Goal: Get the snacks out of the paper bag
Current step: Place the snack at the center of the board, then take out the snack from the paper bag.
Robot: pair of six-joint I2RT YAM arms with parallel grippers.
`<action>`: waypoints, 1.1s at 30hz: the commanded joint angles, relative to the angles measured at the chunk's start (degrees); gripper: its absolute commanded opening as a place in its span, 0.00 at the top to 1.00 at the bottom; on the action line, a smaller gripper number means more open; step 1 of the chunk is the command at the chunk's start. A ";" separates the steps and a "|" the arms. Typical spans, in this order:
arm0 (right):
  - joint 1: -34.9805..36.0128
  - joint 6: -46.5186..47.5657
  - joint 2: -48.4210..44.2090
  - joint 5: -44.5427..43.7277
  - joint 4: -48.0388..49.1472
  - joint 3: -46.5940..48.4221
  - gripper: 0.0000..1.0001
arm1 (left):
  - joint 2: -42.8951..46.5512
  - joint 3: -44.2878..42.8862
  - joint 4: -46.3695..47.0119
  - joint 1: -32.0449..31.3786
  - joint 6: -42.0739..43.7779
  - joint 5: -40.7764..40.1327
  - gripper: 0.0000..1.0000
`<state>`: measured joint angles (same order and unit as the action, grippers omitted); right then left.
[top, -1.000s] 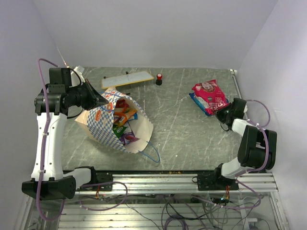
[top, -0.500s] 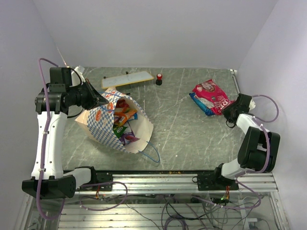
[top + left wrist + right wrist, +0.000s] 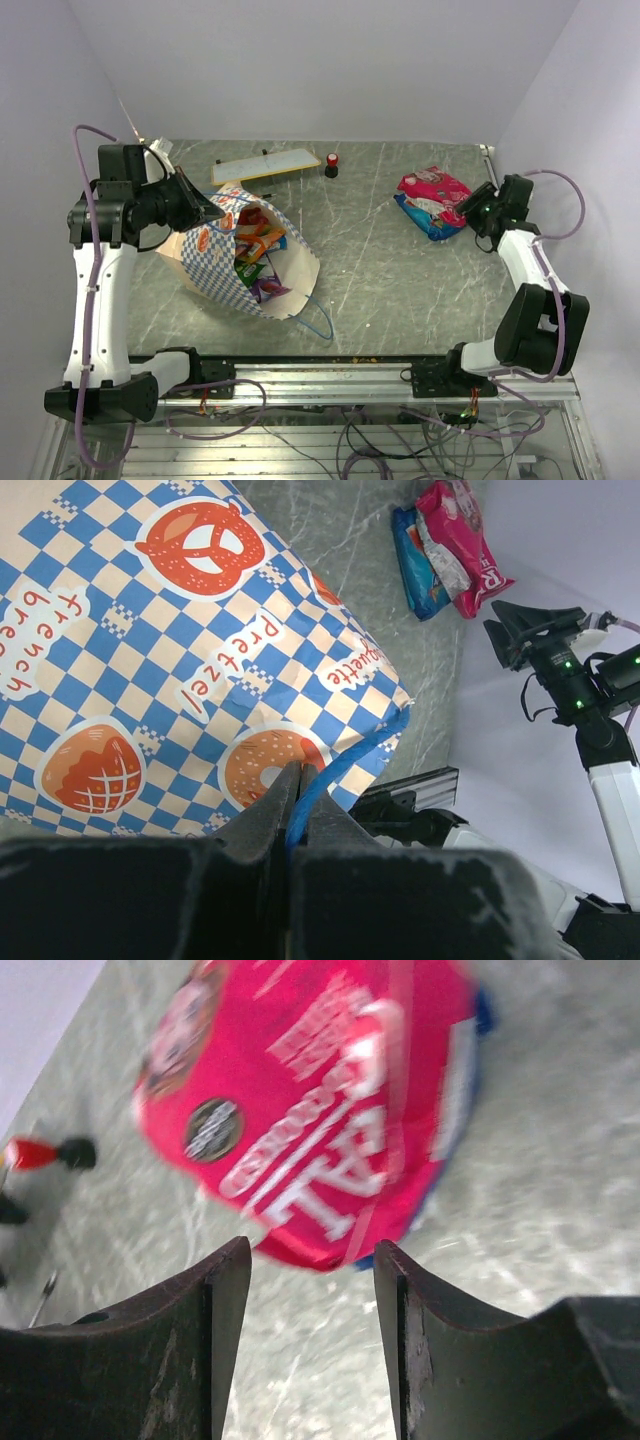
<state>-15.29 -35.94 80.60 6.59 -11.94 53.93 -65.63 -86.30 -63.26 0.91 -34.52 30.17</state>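
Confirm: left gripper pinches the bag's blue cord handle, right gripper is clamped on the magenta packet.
Not the right gripper: the right wrist view shows its jaws open, the magenta packet lying free beyond them. The left gripper does pinch the blue cord handle.

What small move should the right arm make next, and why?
Probably swing the right arm toward the mouth of the paper bag. Its jaws stand open and empty beside the red packet, which lies on the blue packet, while an orange packet and a green packet are inside the bag, whose cord the left arm's jaws grip.
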 commanded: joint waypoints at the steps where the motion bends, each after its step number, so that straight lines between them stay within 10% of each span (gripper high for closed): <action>1: 7.19 3.55 -2.40 5.46 -1.18 2.93 0.46 | 1.50 0.34 -0.18 -0.30 -0.69 -0.63 0.93; 8: 18.67 8.74 -7.58 15.84 6.84 -0.64 0.38 | 0.96 0.18 0.26 -0.29 -1.40 -0.75 0.93; 18: 55.18 28.70 -17.88 18.96 39.78 -19.63 0.36 | 1.97 2.75 0.66 -0.29 -2.54 0.41 0.93; 27: 72.48 71.94 3.60 21.06 21.02 -4.32 0.35 | 1.98 2.67 -2.03 -0.29 -0.72 1.48 0.93; 33: 73.15 81.43 13.27 15.69 24.05 -0.51 0.33 | 0.33 -2.85 -7.66 -0.29 3.88 -1.60 0.93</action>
<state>57.98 32.86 89.84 25.74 13.74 51.55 -64.75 -84.53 -66.72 0.91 -34.68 30.09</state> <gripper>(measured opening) 0.660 0.075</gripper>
